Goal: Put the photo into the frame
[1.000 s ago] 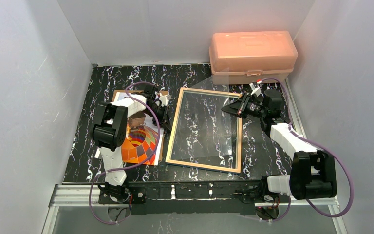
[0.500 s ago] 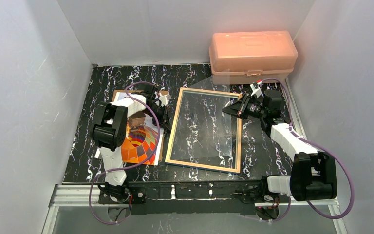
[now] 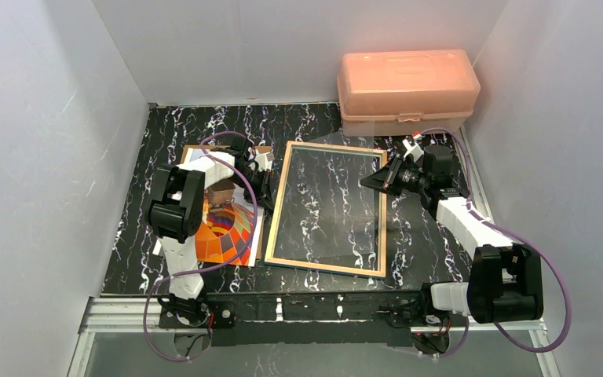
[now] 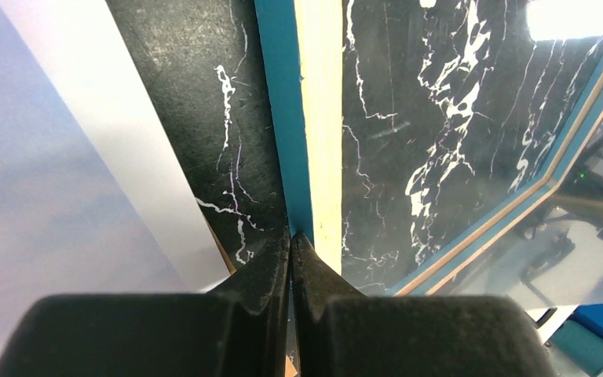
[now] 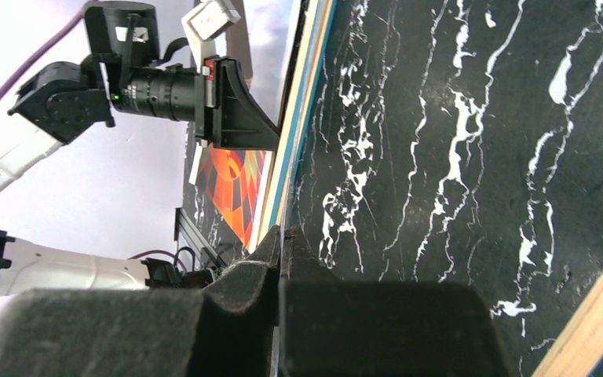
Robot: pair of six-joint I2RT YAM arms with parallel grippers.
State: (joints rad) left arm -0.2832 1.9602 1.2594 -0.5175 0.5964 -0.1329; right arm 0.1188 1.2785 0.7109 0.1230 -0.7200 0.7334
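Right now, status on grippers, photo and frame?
Left gripper shut, tips at the frame's left edge. Right gripper shut at its right side. Photo outside the frame, beside it, partly under the left arm.

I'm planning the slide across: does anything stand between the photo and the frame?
Yes. The left pincer, shut, sits in the gap at the left edge of the frame, and the left arm lies over the photo. Nothing else visible stands between them.
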